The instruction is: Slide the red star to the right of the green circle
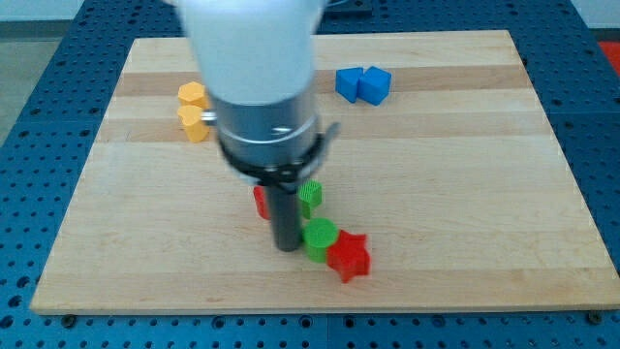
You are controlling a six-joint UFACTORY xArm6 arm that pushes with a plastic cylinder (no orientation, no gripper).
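- Tip (287,248) sits lower centre, touching green circle (319,237) on its left side.
- Red star (349,257) already touches circle's lower right; next a small nudge upward.
- No gripper on this rod.

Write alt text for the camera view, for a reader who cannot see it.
My tip rests on a wooden board, just left of the green circle, with the red star touching the circle's lower right. Further up lie yellow blocks and blue blocks.

Rod hides most of a red block (260,202)
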